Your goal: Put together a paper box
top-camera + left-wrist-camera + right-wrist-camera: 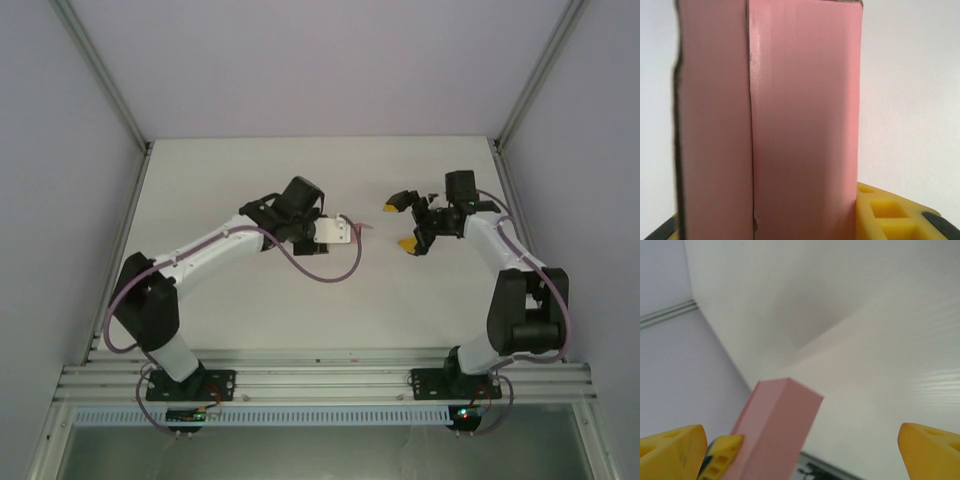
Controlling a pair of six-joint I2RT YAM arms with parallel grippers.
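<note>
Task thing: a plain pink paper box (800, 125) of thin card, long and rectangular, not yet fully folded into shape.
Place of the paper box: over the middle of the white table (300, 180), at the tip of the left arm, between the two arms.
Left gripper (330, 232): its jaws are clamped on the near end of the paper box; its yellow fingers (890, 217) sit against both sides of the card.
Left wrist view: two long faces of the box meet at one straight crease and stand up from the fingers; the left edge of the card looks dark and a little rough.
Right gripper (400, 226): the jaws stand wide apart and hold nothing; it faces the free end of the box and is near it but does not touch it.
Right wrist view: the box points up between the two yellow fingertips (670, 450), closer to the left one.
Contact with the table: I cannot tell whether the box touches it.
</note>
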